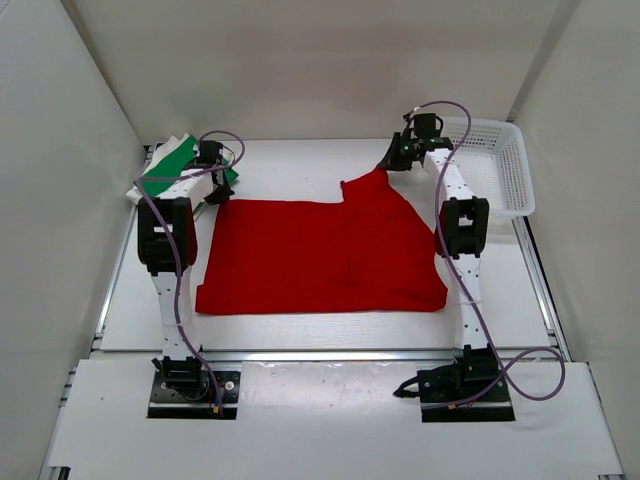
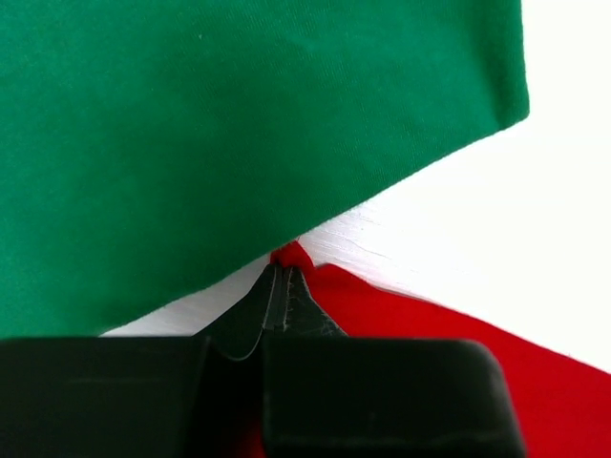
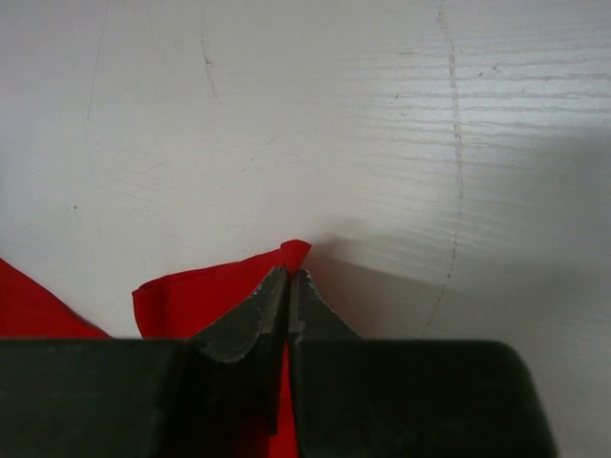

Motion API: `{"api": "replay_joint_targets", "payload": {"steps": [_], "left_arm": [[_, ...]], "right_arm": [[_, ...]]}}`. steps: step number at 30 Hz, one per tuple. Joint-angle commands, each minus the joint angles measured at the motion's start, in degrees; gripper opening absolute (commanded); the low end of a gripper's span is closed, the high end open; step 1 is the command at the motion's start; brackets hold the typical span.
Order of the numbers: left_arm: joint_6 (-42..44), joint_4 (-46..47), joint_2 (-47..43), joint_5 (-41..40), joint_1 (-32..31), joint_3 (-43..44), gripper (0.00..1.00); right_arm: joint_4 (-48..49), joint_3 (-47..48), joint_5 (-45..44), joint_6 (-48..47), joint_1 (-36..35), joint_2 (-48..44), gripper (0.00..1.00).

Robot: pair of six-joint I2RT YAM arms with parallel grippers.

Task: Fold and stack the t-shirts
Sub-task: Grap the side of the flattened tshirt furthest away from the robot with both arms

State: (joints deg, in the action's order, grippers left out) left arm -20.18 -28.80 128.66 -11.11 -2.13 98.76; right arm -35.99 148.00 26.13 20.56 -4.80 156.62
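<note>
- On the middle of the bench [image 1: 290, 170], the red t-shirt [image 1: 320, 258] lies spread flat, with one pointed corner reaching toward the far right.
- The left hand [image 2: 284, 272] is clamped together on a small peak of red cloth at the shirt's far left corner, just beside the edge of the green t-shirt [image 2: 239, 143].
- The right hand [image 3: 289, 275] is pinched tight on the pointed far right corner, and a red tip shows above its fingertips.
- The green t-shirt lies folded at the far left, on top of a white t-shirt [image 1: 140, 191] whose edge shows beneath it.
- A white lattice basket [image 1: 516, 165] stands at the far right, well apart from the red t-shirt.
</note>
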Motion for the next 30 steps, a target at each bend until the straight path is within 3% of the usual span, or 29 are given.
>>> {"api": "replay_joint_targets", "payload": {"steps": [1,8,14,18,21,23,25,30], "left_arm": [[0.1,1.6,-3.7,-0.8,-0.4,-3.0,0.0],[-3.4,8.9,-10.9,5.5,1.0,-13.3,0.0],[-2.7,9.6,-16.1,5.9,-1.1,-16.4,0.0],[-2.8,10.7,-18.8,7.5,-1.3,-18.9,0.0],[-2.1,10.6,-21.1,7.3,-1.3,-20.1,0.0],[-2.7,11.7,-23.6,8.3,-0.1,-22.0,0.0],[-3.1,12.4,-24.9,9.0,0.3,-24.6,0.0],[-2.8,12.3,-26.8,8.0,1.3,-27.1,0.0]], "right_arm": [[-0.7,2.9,1.0,-1.5,-0.6,-3.7,0.0],[-9.0,4.0,1.3,-3.9,-1.5,-6.0,0.0],[-17.0,4.1,-3.1,-6.3,-2.8,-11.7,0.0],[-21.9,-2.4,-7.3,-8.8,-3.2,-18.0,0.0],[-18.2,-16.0,-14.1,-10.4,-7.1,-29.3,0.0],[1.2,-43.3,-15.2,-8.1,-7.3,-41.9,0.0],[9.5,-56.3,-10.5,-5.1,-5.0,-51.6,0.0],[10.5,-68.8,-11.5,-3.9,-2.9,-58.2,0.0]]}}
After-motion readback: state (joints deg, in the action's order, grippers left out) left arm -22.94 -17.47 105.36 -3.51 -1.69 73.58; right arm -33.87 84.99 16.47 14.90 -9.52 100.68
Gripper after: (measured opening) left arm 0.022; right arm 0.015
